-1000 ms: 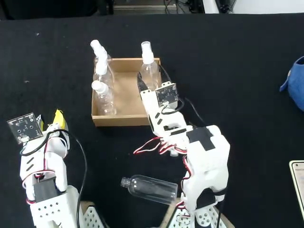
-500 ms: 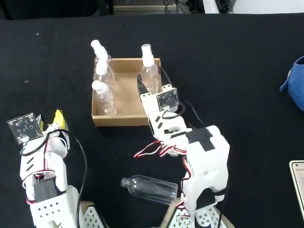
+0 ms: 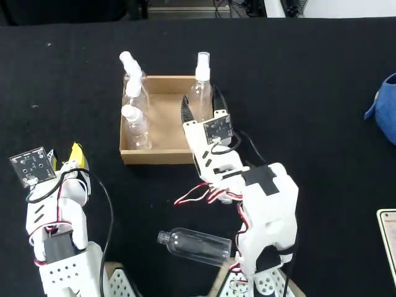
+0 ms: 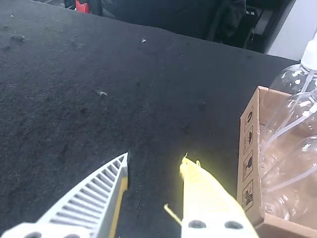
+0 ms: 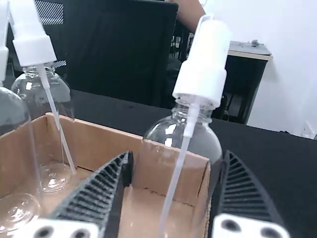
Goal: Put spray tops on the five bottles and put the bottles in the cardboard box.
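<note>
The cardboard box (image 3: 162,130) holds three capped spray bottles (image 3: 133,93) along its left wall. Another capped bottle (image 3: 201,86) stands upright at the box's far right corner. My right gripper (image 3: 202,106) is open, with one black finger on each side of that bottle. In the right wrist view this bottle (image 5: 190,134) stands between the spread fingers (image 5: 99,193) of the gripper (image 5: 171,198). A clear bottle without a top (image 3: 195,245) lies on the table near the right arm's base. My left gripper (image 4: 156,173) is open and empty, low over the table to the left of the box (image 4: 250,148).
A blue object (image 3: 387,105) sits at the table's right edge, and a white card (image 3: 388,238) lies lower on that side. The black tabletop (image 3: 297,93) stretches to the right of the box and behind it.
The right gripper opened and let go of the tilted bottle, which now stands upright in the box. The left arm has not moved.
</note>
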